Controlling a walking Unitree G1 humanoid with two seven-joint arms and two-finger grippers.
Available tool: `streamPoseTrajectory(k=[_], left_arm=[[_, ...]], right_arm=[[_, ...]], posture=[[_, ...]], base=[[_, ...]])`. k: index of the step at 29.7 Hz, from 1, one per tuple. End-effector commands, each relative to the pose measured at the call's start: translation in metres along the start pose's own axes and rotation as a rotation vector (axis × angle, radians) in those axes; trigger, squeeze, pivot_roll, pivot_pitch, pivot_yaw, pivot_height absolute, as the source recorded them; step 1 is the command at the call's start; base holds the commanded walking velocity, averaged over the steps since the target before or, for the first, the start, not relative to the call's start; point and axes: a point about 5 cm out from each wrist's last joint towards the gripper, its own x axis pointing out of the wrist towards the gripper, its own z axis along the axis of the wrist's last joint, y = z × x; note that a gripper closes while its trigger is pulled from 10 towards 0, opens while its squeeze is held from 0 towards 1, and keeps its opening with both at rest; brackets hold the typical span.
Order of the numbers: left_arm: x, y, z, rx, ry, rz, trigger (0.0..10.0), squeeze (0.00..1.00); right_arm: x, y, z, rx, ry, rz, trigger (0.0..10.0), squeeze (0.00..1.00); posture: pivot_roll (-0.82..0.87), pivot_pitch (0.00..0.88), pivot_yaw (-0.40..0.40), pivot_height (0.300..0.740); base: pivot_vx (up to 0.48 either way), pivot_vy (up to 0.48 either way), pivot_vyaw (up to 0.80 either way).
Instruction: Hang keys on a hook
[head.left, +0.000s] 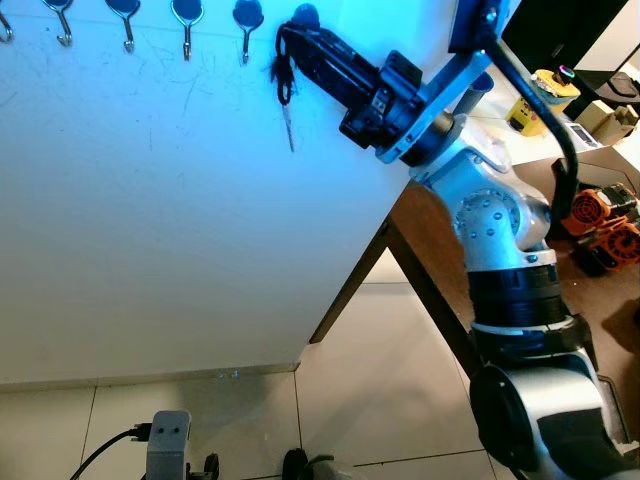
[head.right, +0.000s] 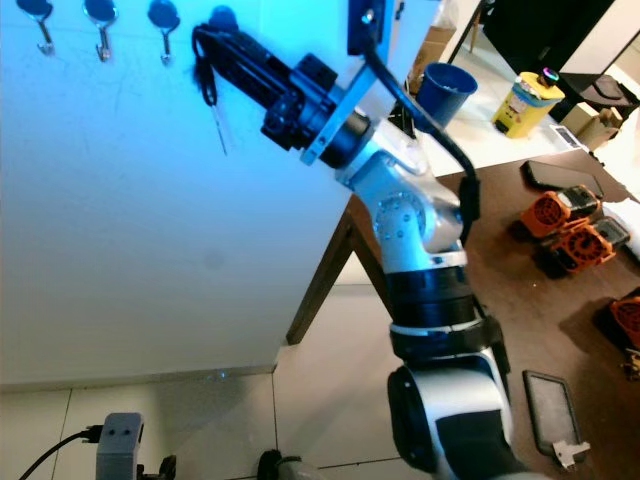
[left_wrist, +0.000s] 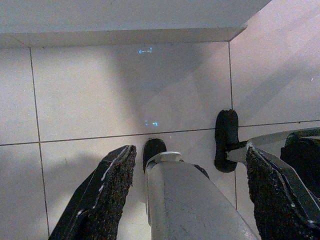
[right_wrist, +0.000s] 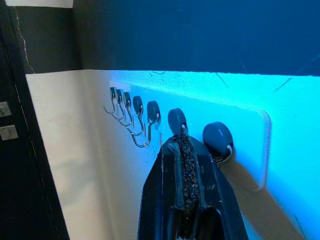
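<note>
A row of blue-capped metal hooks (head.left: 186, 16) runs along the top of the white wall. My right gripper (head.left: 284, 42) is raised to the hook (head.left: 305, 14) at the row's right end, fingers shut on the keys. The keys (head.left: 287, 105) dangle from the fingertips, a dark ring with a thin key hanging down against the wall. In the right wrist view the shut fingers (right_wrist: 183, 165) touch the base of one blue hook (right_wrist: 176, 120), with another hook (right_wrist: 217, 137) beside it. My left gripper (left_wrist: 189, 154) hangs open over the floor tiles.
A brown table (head.right: 520, 310) stands to the right, carrying orange tools (head.right: 565, 235) and a dark phone (head.right: 553, 400); a yellow can and a blue bin stand on the floor beyond it. A grey camera with a cable (head.left: 168, 445) sits on my left wrist, above the tiled floor.
</note>
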Motion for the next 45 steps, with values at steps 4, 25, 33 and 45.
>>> streamPoseTrajectory(k=[4, 25, 33, 45], left_arm=[[-0.013, -0.016, -0.044, -0.032, 0.167, -0.043, 10.0, 0.0], [-0.01, -0.017, -0.038, -0.008, 0.166, -0.051, 10.0, 0.0], [-0.01, -0.011, -0.037, 0.024, 0.171, -0.056, 10.0, 0.0], [-0.008, -0.006, -0.031, 0.033, 0.158, -0.052, 10.0, 0.0]], right_arm=[[-0.016, 0.001, 0.027, -0.034, -0.104, 0.001, 10.0, 0.0], [-0.023, 0.025, 0.019, 0.089, -0.198, 0.149, 10.0, 0.0], [-0.021, 0.04, -0.006, 0.138, -0.157, 0.176, 10.0, 0.0], [-0.021, 0.036, -0.004, 0.162, -0.212, 0.132, 10.0, 0.0]], posture=[[-0.06, 0.131, -0.139, 0.74], [-0.09, 0.095, -0.119, 0.74], [-0.12, 0.092, -0.084, 0.74], [-0.1, 0.092, -0.073, 0.74]], base=[[0.0, 0.0, 0.0], [0.0, 0.0, 0.0], [0.0, 0.0, 0.0], [0.0, 0.0, 0.0]])
